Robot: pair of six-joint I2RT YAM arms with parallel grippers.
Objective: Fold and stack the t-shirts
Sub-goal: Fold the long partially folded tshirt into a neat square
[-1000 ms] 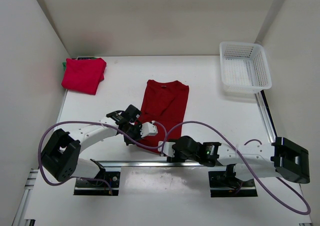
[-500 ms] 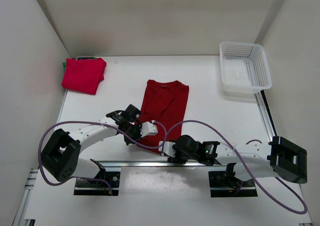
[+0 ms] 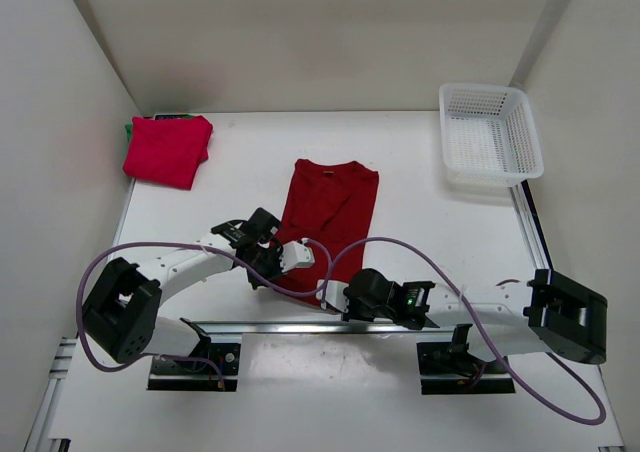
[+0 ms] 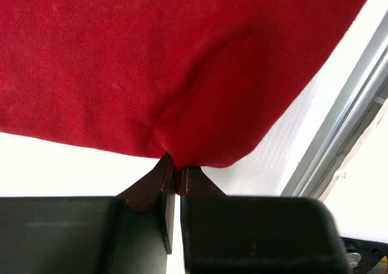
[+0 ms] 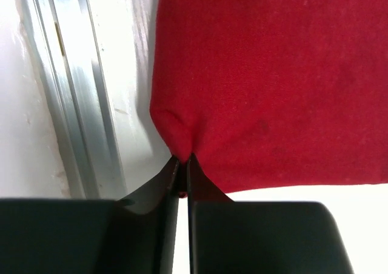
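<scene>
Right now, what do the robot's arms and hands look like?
The left arm and right arm are white tubes with chunky black joints. A purple cable loops along each one. A tiny green light glows on the right arm. The left hand and right hand are black blocks with thin dark fingers that taper to points.

**White-walled work table under soft, even light**

A flat white tabletop is boxed in on three sides by plain white panels: a back wall, a left wall and a right wall. The far corners between the panels fade to soft grey shadow. A ribbed aluminium rail runs along the table's near edge, bright and streaked in the wrist views. A dark, metal-edged strip lines the table's right side.
</scene>
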